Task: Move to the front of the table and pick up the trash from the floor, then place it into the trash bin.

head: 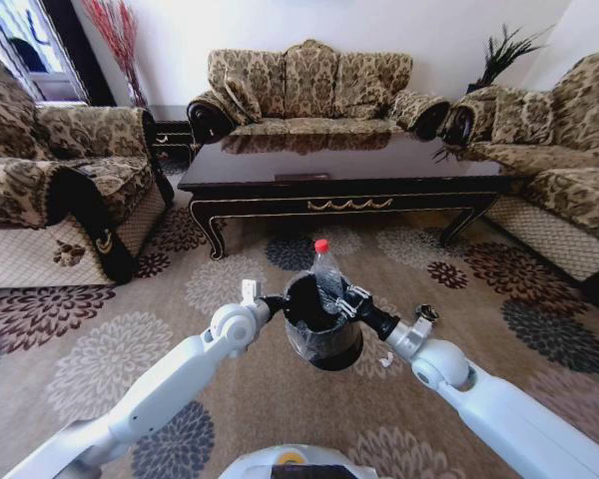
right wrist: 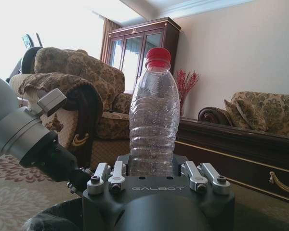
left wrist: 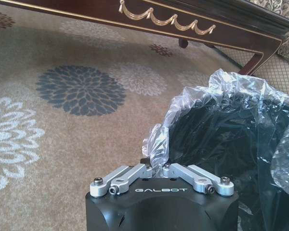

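Your right pincer (head: 341, 299) grips a clear bottle with a red cap (right wrist: 154, 127) upright above the black trash bin (head: 321, 329); your left pincer (left wrist: 162, 168) is closed on the bin's plastic liner (left wrist: 183, 113), holding it off the flowered carpet (head: 110, 349), near the dark coffee counter (head: 339, 170).

The bin (head: 322, 334) hangs between the two claws, the left claw (head: 277, 302) pinching its liner rim. The right claw (head: 351, 299) holds the bottle (head: 325, 271) upright over it. Beyond both stands the table (head: 339, 172).
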Controlling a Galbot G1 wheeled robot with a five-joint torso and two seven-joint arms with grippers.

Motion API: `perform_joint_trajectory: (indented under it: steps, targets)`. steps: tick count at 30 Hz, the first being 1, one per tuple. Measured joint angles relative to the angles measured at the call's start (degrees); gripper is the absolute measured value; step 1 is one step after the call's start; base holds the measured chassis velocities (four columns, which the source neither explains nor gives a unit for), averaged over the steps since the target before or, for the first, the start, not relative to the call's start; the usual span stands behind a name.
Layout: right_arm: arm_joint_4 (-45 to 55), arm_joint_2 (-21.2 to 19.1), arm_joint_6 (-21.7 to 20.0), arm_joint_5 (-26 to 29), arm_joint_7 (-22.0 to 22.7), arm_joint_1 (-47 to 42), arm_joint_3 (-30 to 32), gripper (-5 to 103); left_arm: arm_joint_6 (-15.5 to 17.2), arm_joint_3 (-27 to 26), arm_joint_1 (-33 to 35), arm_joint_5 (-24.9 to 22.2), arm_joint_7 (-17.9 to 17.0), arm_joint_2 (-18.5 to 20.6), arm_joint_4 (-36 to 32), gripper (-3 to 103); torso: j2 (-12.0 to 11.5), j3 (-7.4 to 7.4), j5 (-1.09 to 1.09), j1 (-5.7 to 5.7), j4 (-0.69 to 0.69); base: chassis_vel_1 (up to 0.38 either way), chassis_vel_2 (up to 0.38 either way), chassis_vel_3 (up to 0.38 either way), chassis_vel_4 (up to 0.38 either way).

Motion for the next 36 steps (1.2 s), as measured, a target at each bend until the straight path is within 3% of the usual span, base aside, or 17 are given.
perform_joint_trajectory:
  steps: [4,6,8,9,13,21,30,36]
  targets:
    - [0.1,-0.03,0.0,0.26,-0.67,-0.62,0.37,63,0.03,-0.13,-0.02,0.05,0.07,0.06,-0.12,3,0.0,0.0,0.0,0.0,0.0,0.0,0.0,0.0,0.0]
    - [0.22,-0.02,0.0,0.34,-0.74,-0.84,0.47,63,0.04,-0.16,-0.06,0.05,0.09,0.12,-0.15,3,0.0,0.0,0.0,0.0,0.0,0.0,0.0,0.0,0.0]
    - [0.64,0.0,0.0,0.58,-0.87,-1.47,0.69,73,0.04,-0.28,-0.07,0.08,0.12,0.31,-0.23,3,0.0,0.0,0.0,0.0,0.0,0.0,0.0,0.0,0.0]
    - [0.64,0.0,0.0,0.58,-0.87,-1.47,0.69,73,0.04,-0.28,-0.07,0.08,0.12,0.31,-0.23,3,0.0,0.0,0.0,0.0,0.0,0.0,0.0,0.0,0.0]
    - [1.65,-0.06,0.0,0.81,-1.13,-2.62,1.14,94,0.05,-0.63,0.15,0.32,0.22,0.59,-0.32,3,0.0,0.0,0.0,0.0,0.0,0.0,0.0,0.0,0.0]
    - [3.19,-0.47,-0.01,3.28,-1.01,-2.22,2.6,100,0.05,-2.27,1.7,1.18,0.44,0.93,-0.46,3,0.0,0.0,0.0,0.0,-0.01,0.0,0.0,0.0,0.0]
    - [2.65,-1.01,-0.67,11.09,1.82,2.52,4.95,100,0.21,-9.52,8.45,2.3,0.46,3.14,-3.05,3,0.0,0.0,0.0,0.0,0.0,0.0,0.0,0.0,0.0]
    - [1.03,-0.17,-1.68,12.05,4.01,4.76,5.18,100,0.24,-11.89,10.99,3.67,0.49,4.93,-3.94,3,0.0,0.0,0.0,0.0,0.01,0.0,0.0,0.0,0.0]
